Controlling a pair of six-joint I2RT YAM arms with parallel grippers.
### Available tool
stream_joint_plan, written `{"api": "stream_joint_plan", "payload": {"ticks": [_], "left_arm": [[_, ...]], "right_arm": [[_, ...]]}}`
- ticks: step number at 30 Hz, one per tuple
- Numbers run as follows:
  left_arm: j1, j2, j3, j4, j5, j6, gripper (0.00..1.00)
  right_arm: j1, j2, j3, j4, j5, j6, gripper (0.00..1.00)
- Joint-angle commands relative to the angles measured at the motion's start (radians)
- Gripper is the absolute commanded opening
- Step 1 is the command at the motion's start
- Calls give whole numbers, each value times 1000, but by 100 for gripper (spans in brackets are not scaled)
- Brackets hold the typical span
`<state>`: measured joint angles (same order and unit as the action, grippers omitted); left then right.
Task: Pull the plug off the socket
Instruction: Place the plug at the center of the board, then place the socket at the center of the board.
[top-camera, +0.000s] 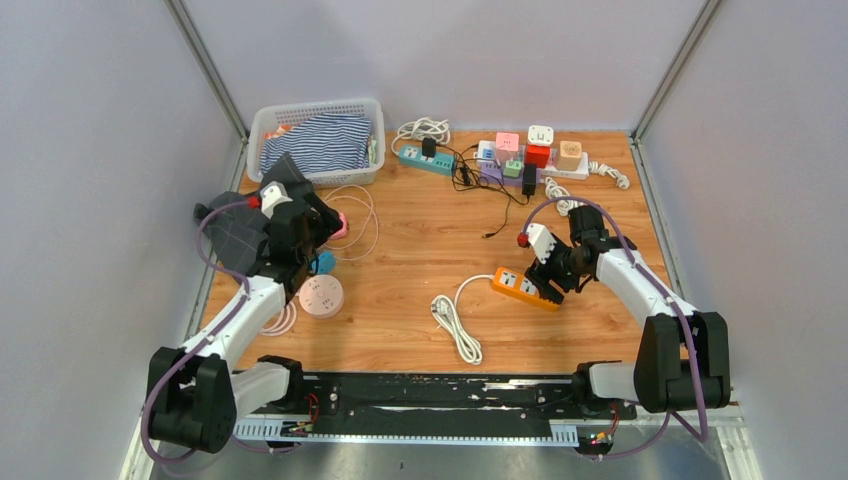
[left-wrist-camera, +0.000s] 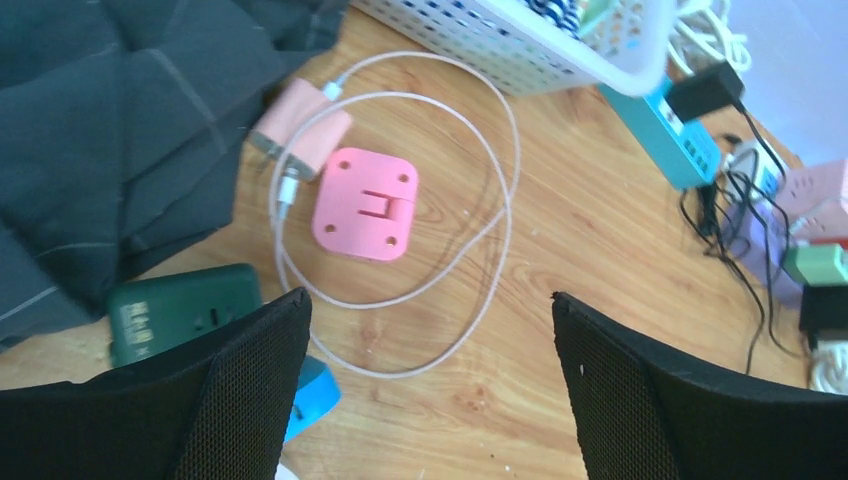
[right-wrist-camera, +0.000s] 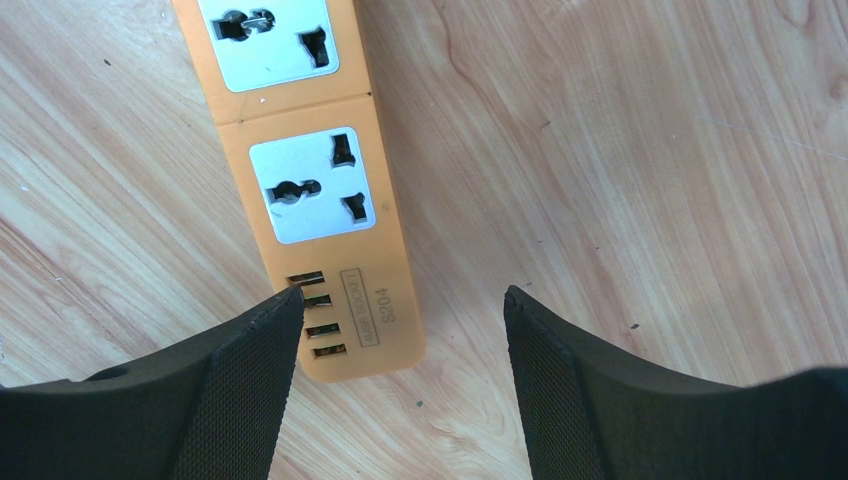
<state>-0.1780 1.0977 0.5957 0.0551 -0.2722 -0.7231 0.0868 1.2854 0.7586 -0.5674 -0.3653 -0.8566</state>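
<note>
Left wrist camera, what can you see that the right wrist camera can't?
Only the left wrist view shows a pink block, a pink cable looped around it, a white basket and a dark cloth. Only the right wrist view shows an orange strip with two empty sockets. Both show the wooden table and an open gripper: the left gripper, the right gripper.

Robotics lab test cell: wooden tabletop (top-camera: 420, 270) boxed in by plain grey panels (top-camera: 90, 150) on aluminium posts (top-camera: 206, 65) at both far corners, arm bases (top-camera: 190, 400) bolted to a black rail (top-camera: 430, 395) along the near edge.
</note>
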Motion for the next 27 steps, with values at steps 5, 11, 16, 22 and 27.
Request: {"api": "stream_joint_plan", "payload": {"ticks": [5, 11, 16, 22, 27], "left_arm": [[6, 75, 108, 8, 406, 182, 92], [-19, 147, 141, 20, 605, 233, 87], [-115, 185, 174, 23, 693, 309, 84], [-181, 253, 208, 23, 791, 315, 81], [-227, 316, 227, 21, 841, 315, 77]], "right_arm": [[-16, 12, -13, -9, 11, -7, 75], [-16, 14, -12, -14, 8, -10, 75], [-16, 14, -9, -20, 1, -12, 75], [-16, 12, -8, -24, -4, -15, 75], [-16, 14, -6, -30, -7, -18, 75]]}}
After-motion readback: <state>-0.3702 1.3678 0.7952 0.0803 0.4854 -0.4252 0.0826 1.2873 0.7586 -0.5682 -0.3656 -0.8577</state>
